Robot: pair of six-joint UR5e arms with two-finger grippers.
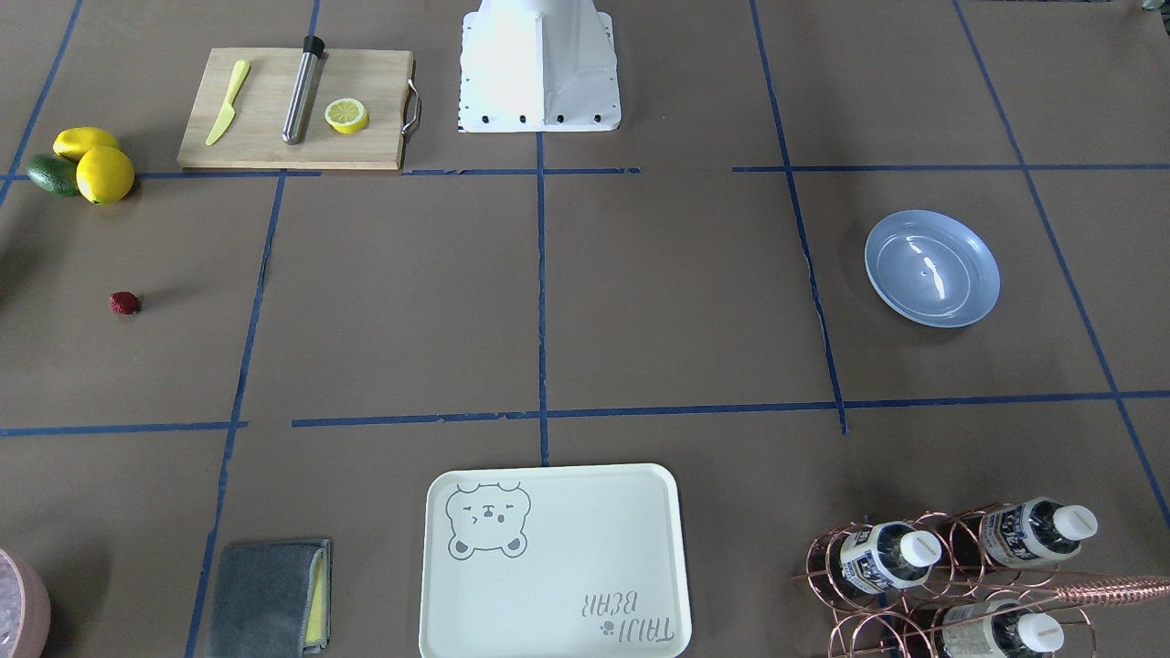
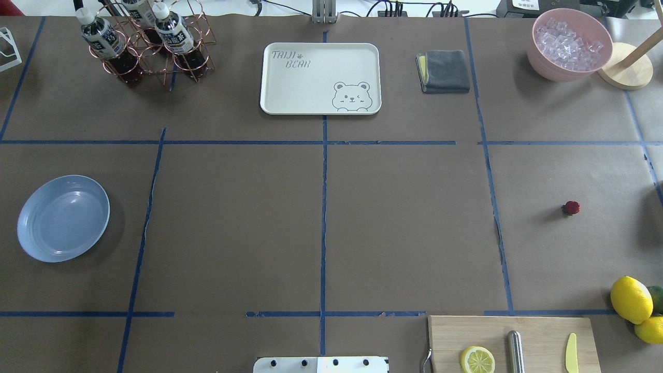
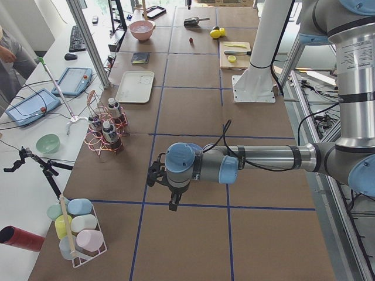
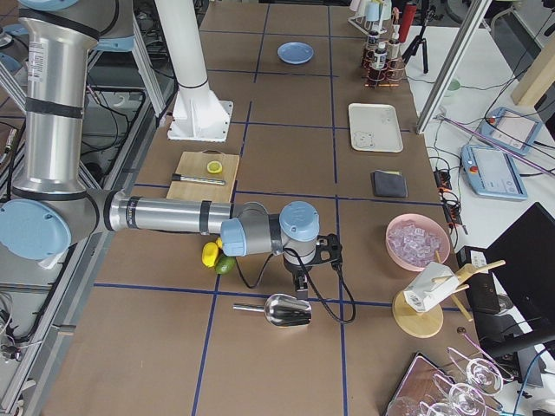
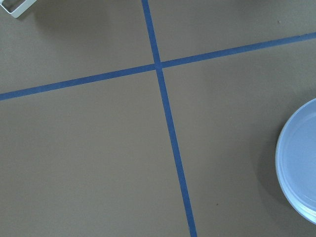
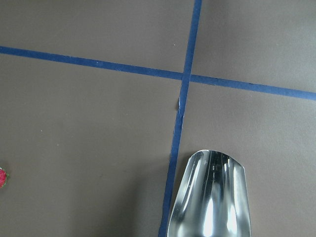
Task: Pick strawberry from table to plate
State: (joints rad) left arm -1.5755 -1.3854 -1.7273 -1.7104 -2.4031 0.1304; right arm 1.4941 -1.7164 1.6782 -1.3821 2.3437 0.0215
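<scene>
Dark-red single strawberry (image 1: 125,302), one blue plate (image 1: 931,268)

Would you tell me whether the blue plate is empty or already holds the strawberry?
Empty: the plate shows only bare glaze, and the strawberry lies on the table far across from it.

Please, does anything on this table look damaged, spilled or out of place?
Nothing is spilled or tipped over. Only the blue tape looks worn: one line near the strawberry is ragged, and some lines have gaps. The strawberry lies alone on the table.
</scene>
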